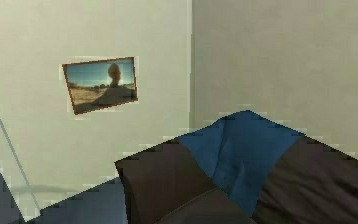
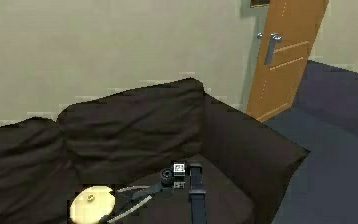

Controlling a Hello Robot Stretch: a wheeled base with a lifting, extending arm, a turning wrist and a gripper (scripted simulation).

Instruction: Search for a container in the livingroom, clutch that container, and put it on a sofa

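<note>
A dark brown sofa (image 2: 137,130) stands against a pale wall in the arm side view. The arm's dark bar rises from the bottom edge over its seat. From there the gripper (image 2: 127,200) reaches left toward a pale yellow round thing (image 2: 90,206), flat like a bowl or dish, at the seat's front. That thing lies at the fingers' far end with the seat cushion behind it, so I cannot tell whether the gripper holds it. In the forward view a dark sofa (image 1: 177,180) carries a blue cushion (image 1: 237,145).
A framed picture (image 1: 100,84) hangs on the pale wall ahead, left of a wall corner. An orange wooden door (image 2: 292,50) with a metal handle stands right of the sofa in the arm side view. Dark blue floor (image 2: 337,130) lies open before the door.
</note>
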